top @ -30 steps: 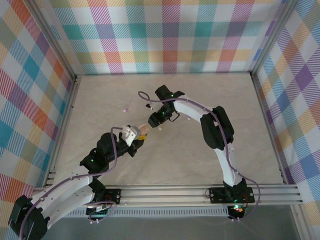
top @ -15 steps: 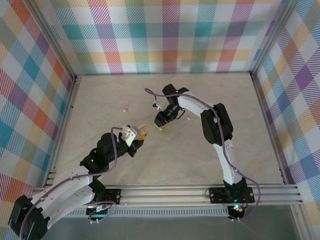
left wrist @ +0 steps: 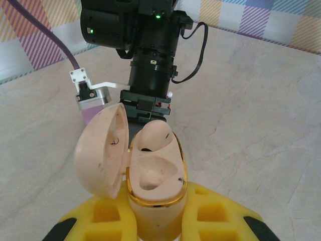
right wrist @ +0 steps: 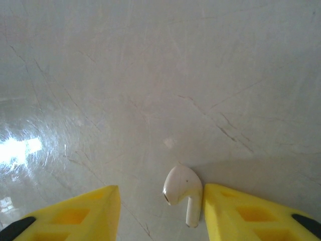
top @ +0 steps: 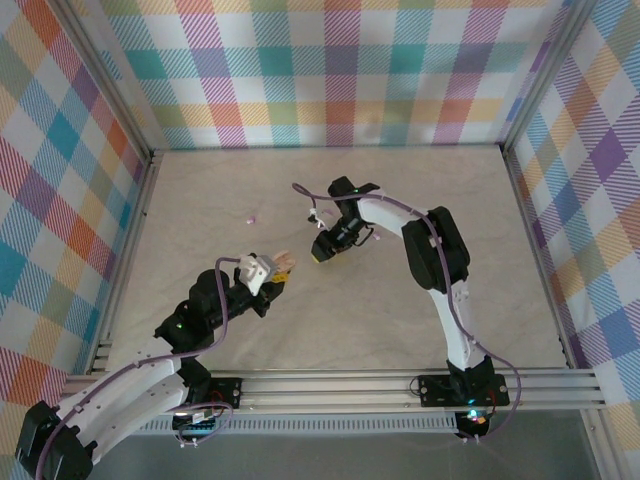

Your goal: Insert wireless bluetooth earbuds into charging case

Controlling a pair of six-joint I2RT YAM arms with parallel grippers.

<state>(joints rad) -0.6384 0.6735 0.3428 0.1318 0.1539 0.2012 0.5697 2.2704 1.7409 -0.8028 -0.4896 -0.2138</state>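
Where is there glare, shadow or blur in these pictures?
Right wrist view: a white glare patch on the table at left; the cream-white earbud is sharp, soft shadow to its right. Left wrist view: the open charging case is crisp. Top external view: even light.

Top camera overlooks the table (top: 480, 260); left wrist looks forward across it, right wrist closely downward.

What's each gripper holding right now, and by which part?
Left gripper holds the open charging case by its lower body, lid free. Right gripper holds nothing: a white earbud lies on the table between its open fingers.
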